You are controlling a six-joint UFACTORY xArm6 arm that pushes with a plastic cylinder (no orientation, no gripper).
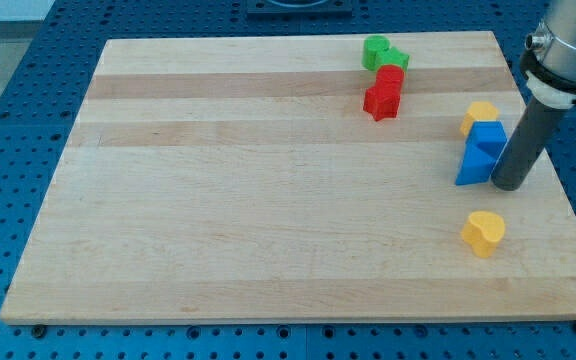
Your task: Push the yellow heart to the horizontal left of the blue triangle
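The wooden table (268, 200) is filling most of your view, sitting on a blue perforated base (28, 60). Your arm's grey housing (568, 40) is entering at the view's top right, and the dark rod (524, 145) is dropping from it toward the board's right edge; there are no fingers on this arm, so nothing is spreading, pressing together or pinching. My tip (509, 186) is resting just to the view's right of the blue triangle (474, 170), touching or nearly touching it. A blue block (487, 137) is sitting right above that triangle, and a yellow block (479, 116) is peeking out behind it. The yellow heart (483, 233) is lying alone below the triangle and slightly to its right, apart from my tip. Toward the view's top, two green blocks (382, 53) are huddling together, with two red blocks (384, 94) sitting just beneath them.
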